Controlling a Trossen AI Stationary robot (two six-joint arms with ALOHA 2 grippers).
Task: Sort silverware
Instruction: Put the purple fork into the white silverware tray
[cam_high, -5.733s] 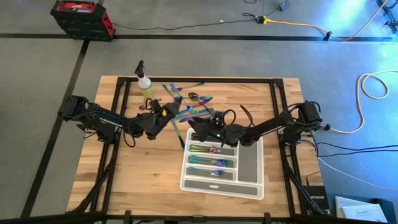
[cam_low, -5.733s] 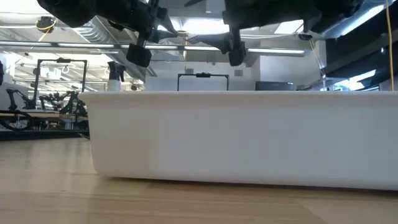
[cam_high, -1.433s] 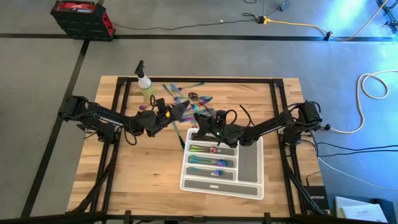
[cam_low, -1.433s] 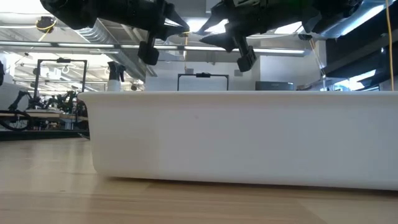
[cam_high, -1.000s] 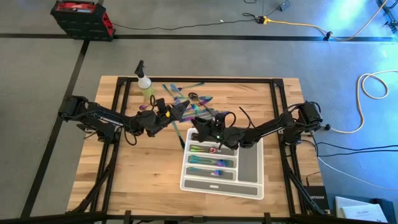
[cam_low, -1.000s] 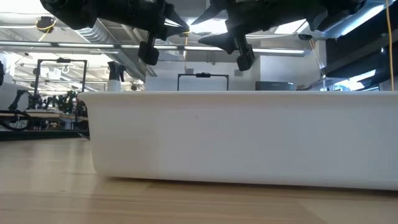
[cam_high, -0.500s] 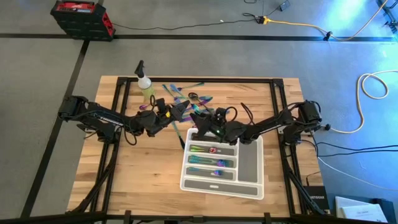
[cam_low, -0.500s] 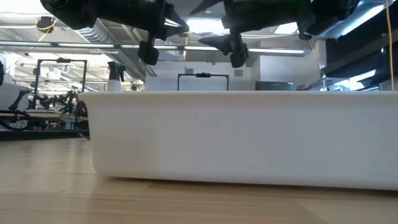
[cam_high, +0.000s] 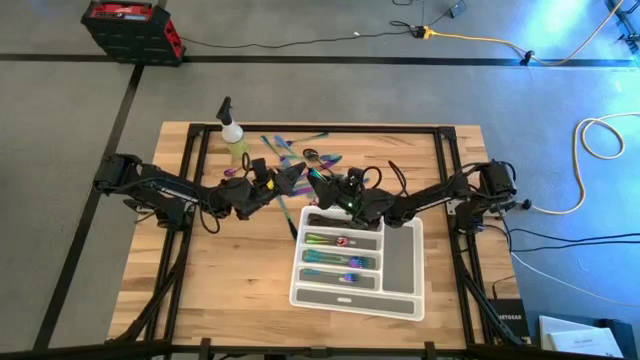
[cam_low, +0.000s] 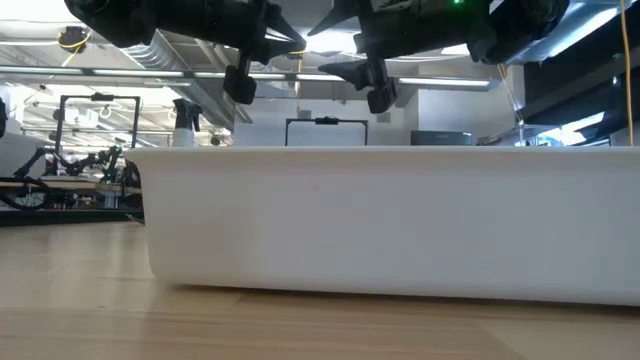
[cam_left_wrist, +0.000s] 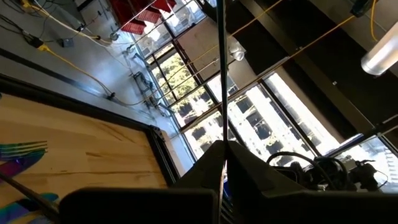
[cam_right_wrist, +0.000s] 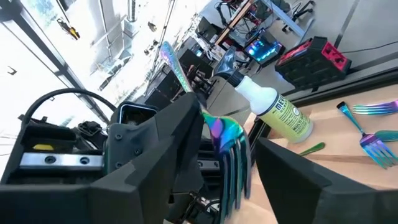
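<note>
Left gripper (cam_high: 296, 178) is clamped on a rainbow fork (cam_right_wrist: 227, 140), up off the table just past the tray's (cam_high: 400, 262) far edge; right gripper (cam_high: 314, 183) meets it with fingers spread wide around the tines, more loose silverware (cam_high: 300, 148) behind, by the spray bottle (cam_high: 235, 138)

Grey floor (cam_high: 300, 85), cables, seemingly large windows (cam_left_wrist: 249, 118).

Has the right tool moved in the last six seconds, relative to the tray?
Yes. The right tool has shifted from over the tray's far-left corner toward the loose silverware beyond it.
</note>
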